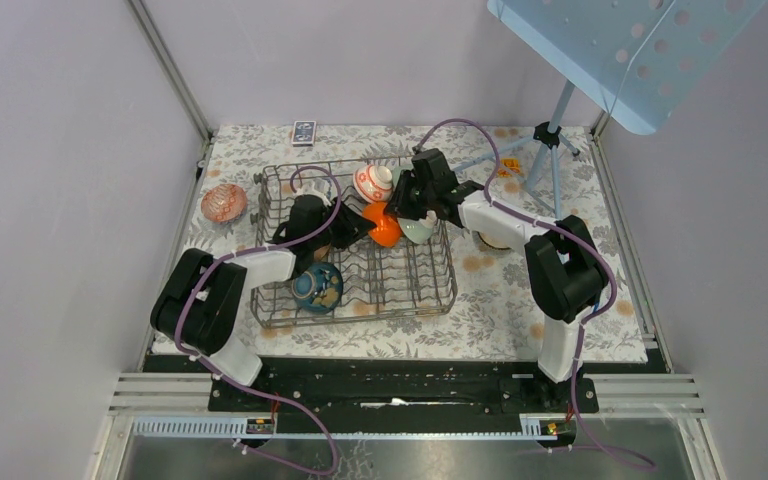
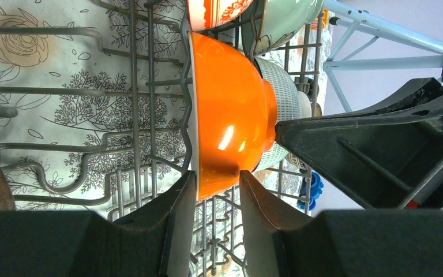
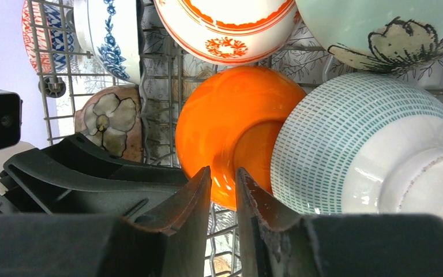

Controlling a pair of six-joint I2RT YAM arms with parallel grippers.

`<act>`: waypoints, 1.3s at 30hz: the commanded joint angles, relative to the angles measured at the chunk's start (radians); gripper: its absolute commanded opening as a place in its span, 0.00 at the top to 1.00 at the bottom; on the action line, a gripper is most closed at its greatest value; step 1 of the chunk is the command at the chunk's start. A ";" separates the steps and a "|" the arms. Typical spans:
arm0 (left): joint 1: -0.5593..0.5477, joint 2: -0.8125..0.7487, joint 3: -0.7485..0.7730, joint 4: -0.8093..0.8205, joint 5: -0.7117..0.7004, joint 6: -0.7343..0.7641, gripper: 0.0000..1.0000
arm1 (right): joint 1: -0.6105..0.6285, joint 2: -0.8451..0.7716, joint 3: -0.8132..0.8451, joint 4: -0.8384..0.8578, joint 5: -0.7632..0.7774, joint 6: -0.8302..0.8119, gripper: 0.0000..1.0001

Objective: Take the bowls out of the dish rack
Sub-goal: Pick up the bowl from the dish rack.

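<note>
Dish rack (image 1: 400, 275): grey wire basket, frame centre on tabletop (image 1: 520, 300), long axis left-right | orange bowl (image 1: 383, 228): glossy, on edge in rack, foot toward frame right | left fingers (image 2: 179, 231), right fingers (image 3: 196, 202): narrowly parted about the bowl, grip cannot be told

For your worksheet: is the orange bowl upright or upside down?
Neither: orange bowl stands on edge in the dish rack, foot toward frame right.
</note>
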 commanded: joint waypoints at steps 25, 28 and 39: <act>0.038 -0.061 -0.009 0.171 0.014 -0.006 0.46 | -0.003 -0.012 0.016 0.032 -0.056 0.014 0.71; 0.037 -0.041 -0.011 0.209 0.047 -0.019 0.47 | -0.004 -0.010 0.013 0.036 -0.061 0.016 0.71; 0.037 0.017 -0.023 0.353 0.135 -0.072 0.59 | -0.015 -0.010 0.001 0.052 -0.080 0.031 0.71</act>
